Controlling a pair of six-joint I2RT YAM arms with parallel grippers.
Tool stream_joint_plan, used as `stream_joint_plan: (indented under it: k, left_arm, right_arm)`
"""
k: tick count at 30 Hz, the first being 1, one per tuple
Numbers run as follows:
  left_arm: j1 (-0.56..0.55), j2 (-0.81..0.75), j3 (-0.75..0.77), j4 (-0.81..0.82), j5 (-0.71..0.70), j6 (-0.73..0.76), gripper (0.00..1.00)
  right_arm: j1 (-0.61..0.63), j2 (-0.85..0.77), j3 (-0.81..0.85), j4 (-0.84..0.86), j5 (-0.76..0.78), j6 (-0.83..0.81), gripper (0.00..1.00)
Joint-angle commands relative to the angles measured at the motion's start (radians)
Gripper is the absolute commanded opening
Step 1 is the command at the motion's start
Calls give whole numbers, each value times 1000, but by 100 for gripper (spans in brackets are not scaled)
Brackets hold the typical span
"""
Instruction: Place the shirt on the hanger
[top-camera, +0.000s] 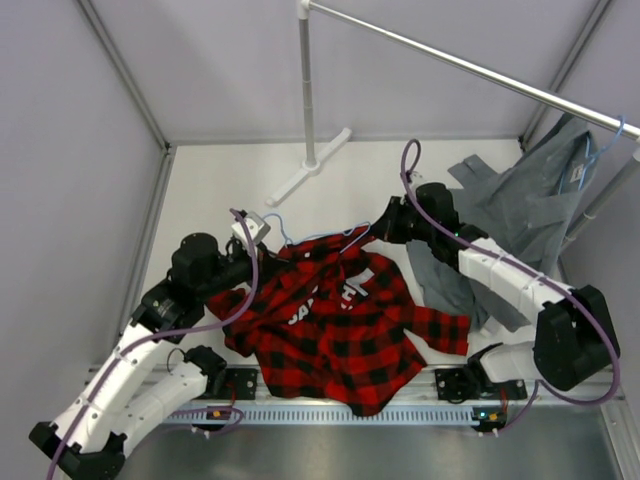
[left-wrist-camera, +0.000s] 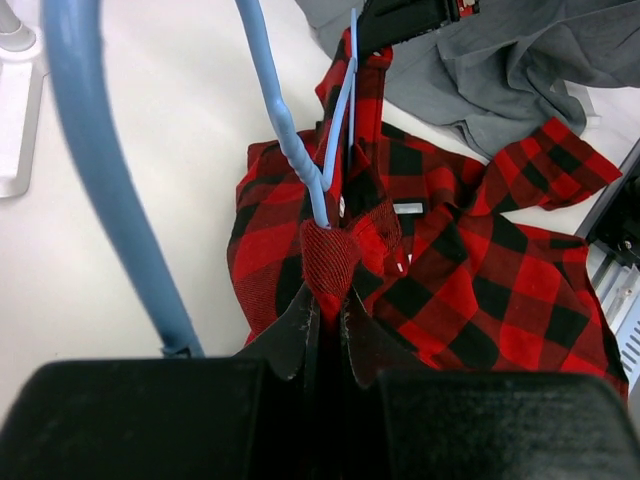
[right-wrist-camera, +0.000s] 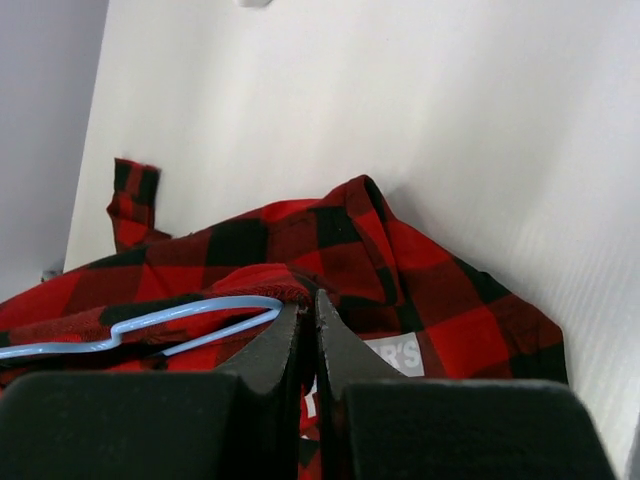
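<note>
Left gripper (left-wrist-camera: 328, 300) clamped tight on the shirt (top-camera: 340, 340) beside the hanger (left-wrist-camera: 285, 130), right gripper (right-wrist-camera: 308, 305) pinching shirt too, over the tabletop's (top-camera: 220, 190) middle.

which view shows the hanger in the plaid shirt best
Left wrist: the hanger shows two arms converging at the shirt collar. Right wrist catches only one wire end; top external shows most of it, but small.

You see most of the hanger (top-camera: 340, 238) in the top view; the shirt (top-camera: 345, 345) covers the rest. Folds hide part of its white lettering (top-camera: 305, 314), too small to read.
</note>
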Motion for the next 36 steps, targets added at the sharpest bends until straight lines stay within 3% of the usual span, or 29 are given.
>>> stream_joint_plan:
  k: [1, 10, 18, 22, 27, 30, 36]
  left_arm:
    - [-22, -5, 1, -17, 25, 12, 0]
    - [-59, 101, 22, -61, 9, 1, 0]
    - [-73, 233, 122, -77, 17, -48, 0]
    - [-86, 271, 205, -54, -114, -128, 0]
    - [-86, 287, 323, 34, -227, -155, 0]
    - [-86, 308, 407, 112, -281, -148, 0]
    - [-84, 362, 552, 228, -140, -79, 0]
  right_arm:
    - [-89, 26, 104, -106, 194, -96, 0]
    - [-94, 123, 269, -246, 304, -229, 0]
    - [81, 24, 295, -199, 364, -352, 0]
    - [136, -75, 276, -178, 283, -290, 0]
    - [289, -248, 158, -62, 255, -126, 0]
    - [401, -351, 115, -37, 339, -26, 0]
    - [680, -337, 69, 42, 553, -35, 0]
